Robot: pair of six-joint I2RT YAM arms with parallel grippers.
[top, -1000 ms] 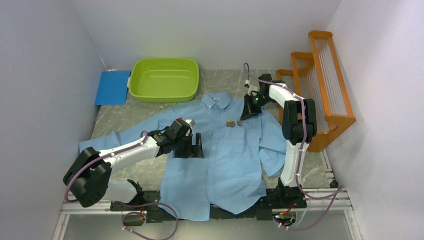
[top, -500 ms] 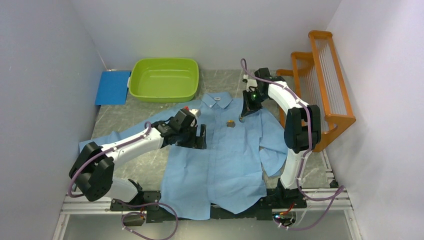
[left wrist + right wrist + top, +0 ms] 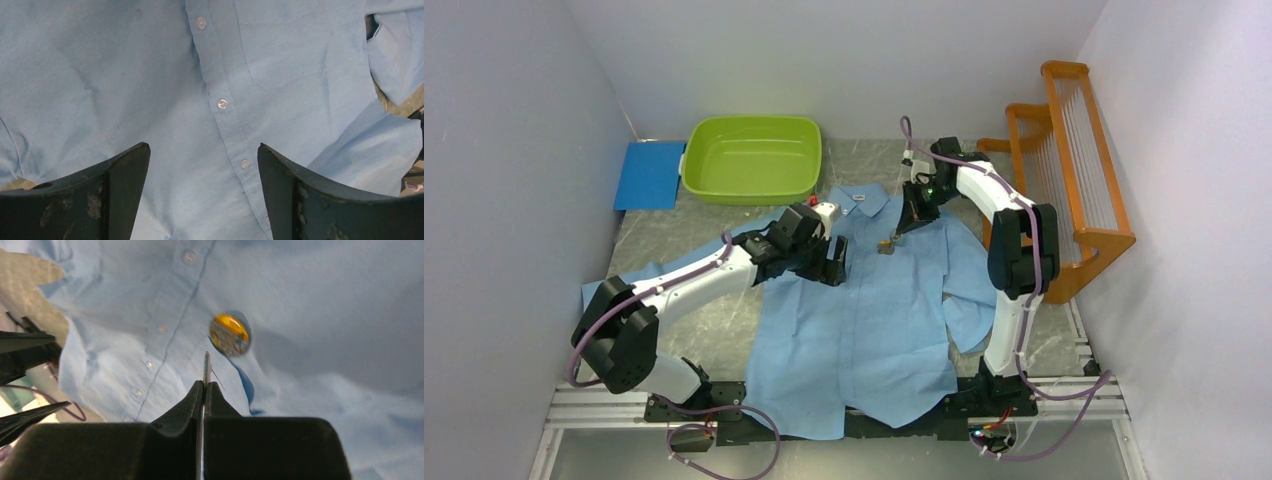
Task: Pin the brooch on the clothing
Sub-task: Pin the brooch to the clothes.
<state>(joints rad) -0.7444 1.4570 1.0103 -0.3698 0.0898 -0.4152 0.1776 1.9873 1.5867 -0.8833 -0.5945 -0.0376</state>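
The clothing, a light blue button-up shirt [image 3: 874, 330], lies flat with its collar toward the back. A small round gold brooch [image 3: 886, 246] rests on its chest, right of the button strip, and shows as a gold disc [image 3: 229, 335] in the right wrist view. My right gripper [image 3: 904, 224] hovers just behind the brooch, shut, with a second round brooch, seen edge-on with its pin, held between its fingertips. My left gripper [image 3: 834, 262] stands open over the shirt [image 3: 300, 60], its fingers [image 3: 125, 170] either side of the button strip, nothing between them.
A green tub [image 3: 752, 158] stands at the back, with a blue board [image 3: 650, 173] to its left. An orange wooden rack [image 3: 1074, 170] lines the right side. Walls close in on three sides. The shirt's sleeve stretches out to the left under my left arm.
My left arm has swung toward the back and right, closer to the collar and brooch. My right gripper has risen and moved left, closer to the brooch on the shirt, which has stayed put.
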